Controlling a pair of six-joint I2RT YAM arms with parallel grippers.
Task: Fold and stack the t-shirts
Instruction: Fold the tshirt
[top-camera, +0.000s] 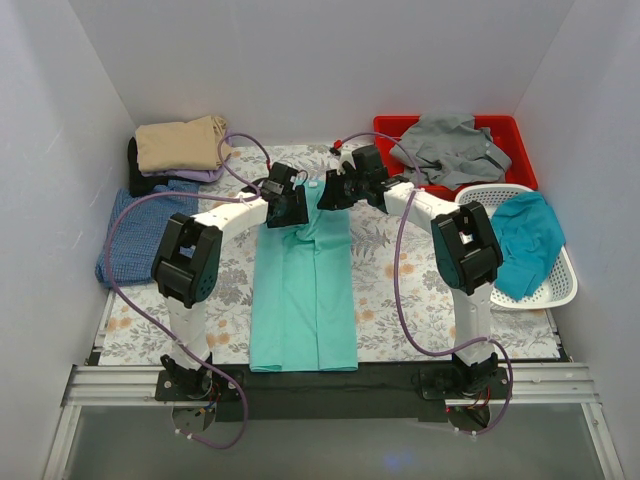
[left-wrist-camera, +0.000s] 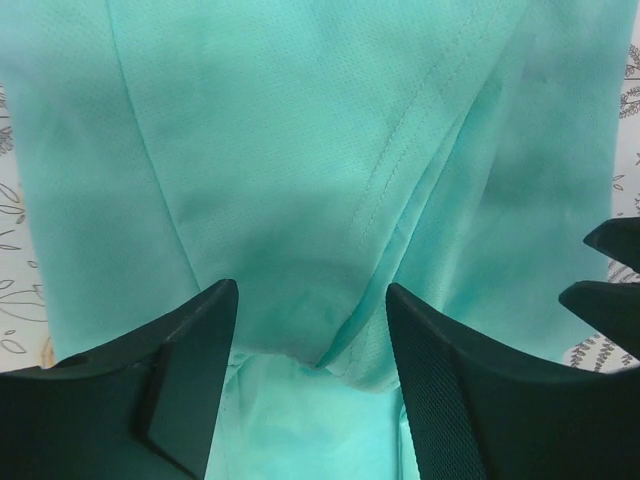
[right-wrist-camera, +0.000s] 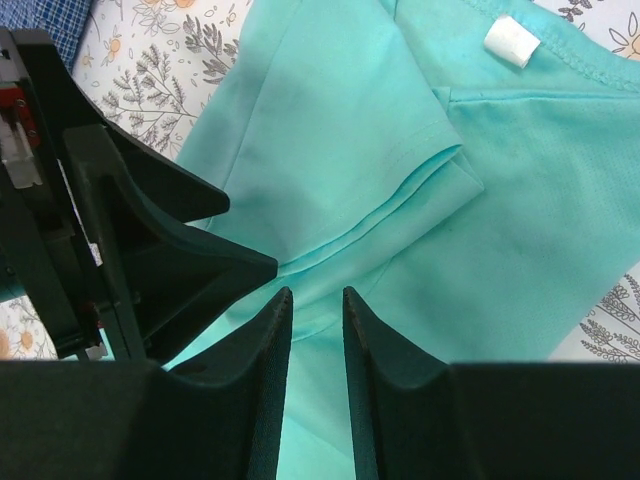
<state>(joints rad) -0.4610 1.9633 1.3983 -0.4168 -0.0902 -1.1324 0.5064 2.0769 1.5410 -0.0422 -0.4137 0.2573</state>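
With the left gripper (left-wrist-camera: 310, 300) jaws spread over the mint shirt (top-camera: 305, 300) and the right gripper (right-wrist-camera: 317, 295) jaws nearly together, grip unclear, a lift catching one layer could undo the folded sleeve (right-wrist-camera: 350, 150).

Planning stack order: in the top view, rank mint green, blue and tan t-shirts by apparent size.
1. Mint green t-shirt, laid long.
2. Blue t-shirt, partly hidden by the left arm.
3. Folded tan t-shirt.

Left gripper (left-wrist-camera: 310, 290) gapes wide; right gripper (right-wrist-camera: 316, 292) is pinched nearly closed.

Overhead rear view; wrist close-ups sharing mint t-shirt (left-wrist-camera: 300, 150)
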